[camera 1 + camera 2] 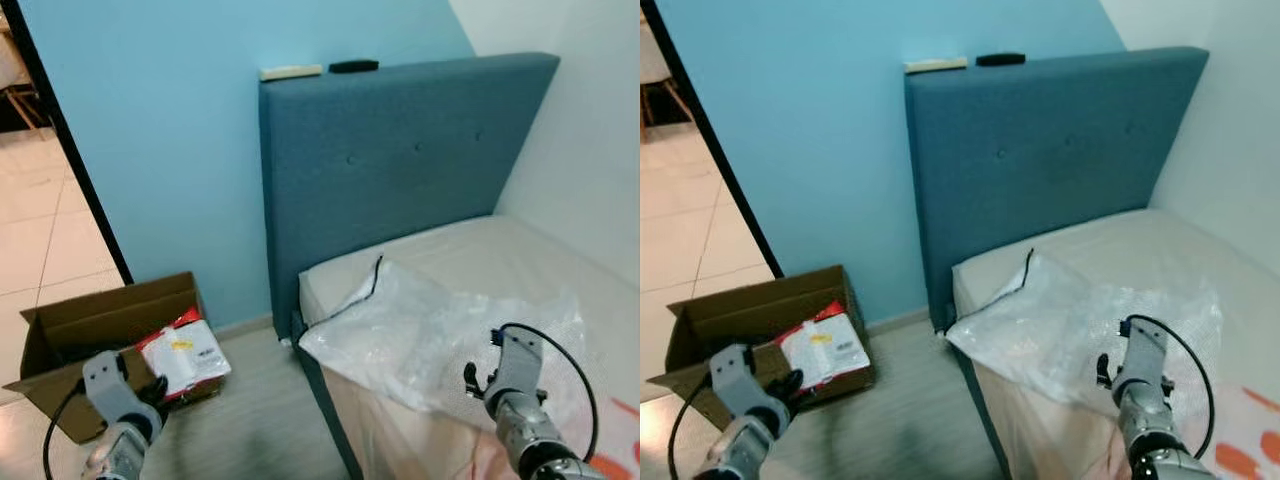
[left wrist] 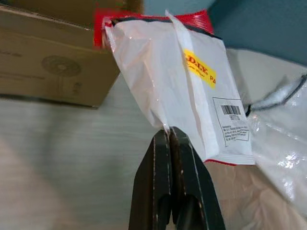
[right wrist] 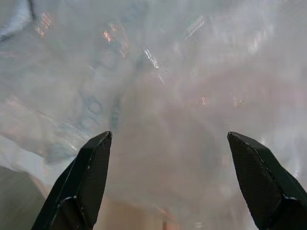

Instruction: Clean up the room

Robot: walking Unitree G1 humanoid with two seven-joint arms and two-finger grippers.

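So over to the left of the bed (image 1: 520, 270) there's an open cardboard box (image 1: 70, 335) sitting on the floor by the blue wall, and my left gripper (image 2: 169, 136) is down in front of it with both fingers pinched together on the edge of a white mailer bag (image 2: 187, 86). The bag has a red border, a yellow label and a barcode sticker, and from my head cameras it's hanging at the front of the box, partly over its opening. Moving toward the bed, the blue padded headboard (image 1: 400, 160) stands against the wall with a pale flat thing and a dark flat thing lying on its top edge, too small for me to tell what they are. On the near corner of the mattress there's a big crumpled clear plastic sheet (image 1: 430, 330) with a dark strip along one edge, spilling a bit over the bed's side. My right gripper (image 3: 170, 158) is right over that plastic with its fingers spread wide apart, nothing between them.
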